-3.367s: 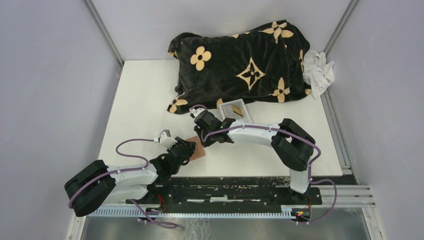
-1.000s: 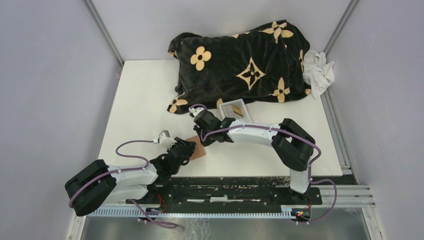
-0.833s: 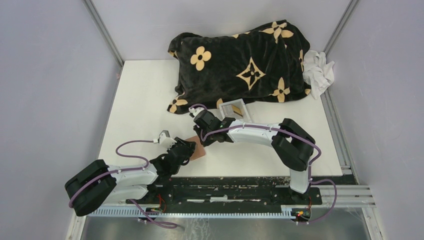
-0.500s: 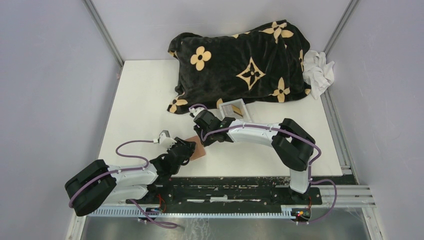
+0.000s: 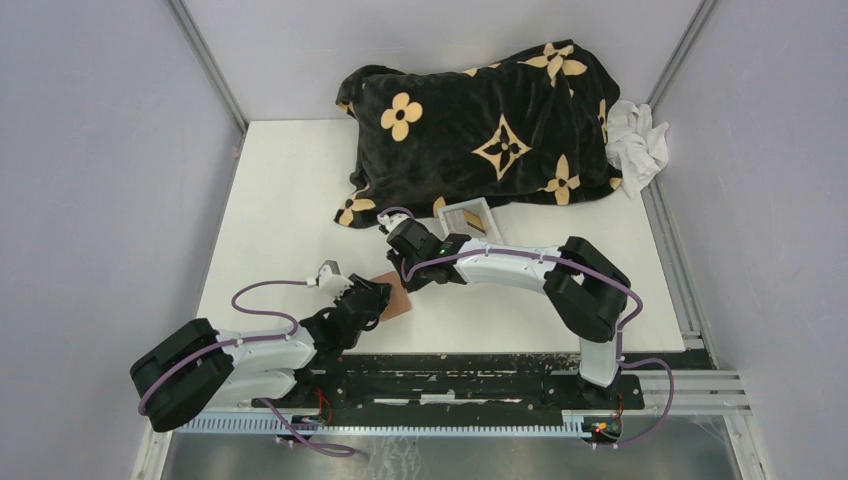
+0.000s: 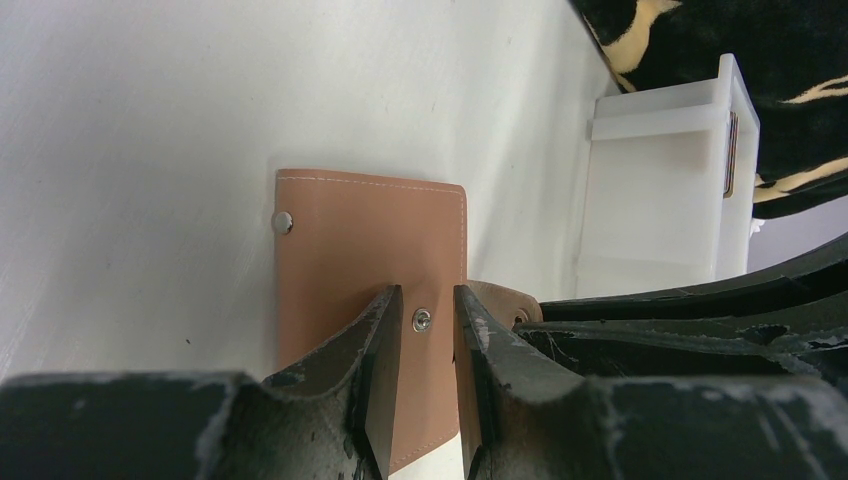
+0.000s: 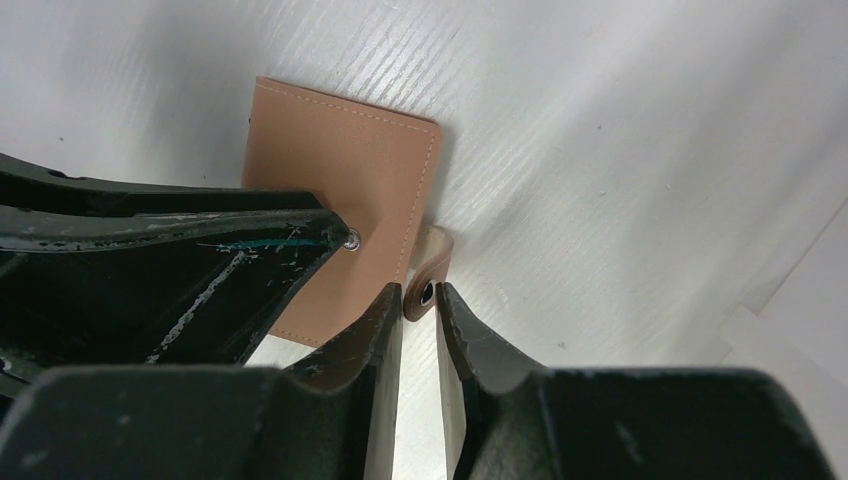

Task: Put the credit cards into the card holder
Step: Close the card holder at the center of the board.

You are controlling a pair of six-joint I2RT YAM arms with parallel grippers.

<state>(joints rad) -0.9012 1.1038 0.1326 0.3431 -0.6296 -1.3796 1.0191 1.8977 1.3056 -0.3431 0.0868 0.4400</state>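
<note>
The flat tan leather card holder (image 5: 397, 298) lies toward 6 o'clock on the white worktop (image 5: 290, 200). My left end effector (image 6: 421, 305), fingers narrowly apart, straddles its metal snap stud (image 6: 422, 320). My right end effector (image 7: 418, 297) straddles its rounded leather tab (image 7: 432, 258), and I cannot tell if it clamps.

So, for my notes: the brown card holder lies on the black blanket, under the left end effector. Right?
No. The brown card holder lies on the white table, under the left end effector; the left wrist view shows it.
</note>
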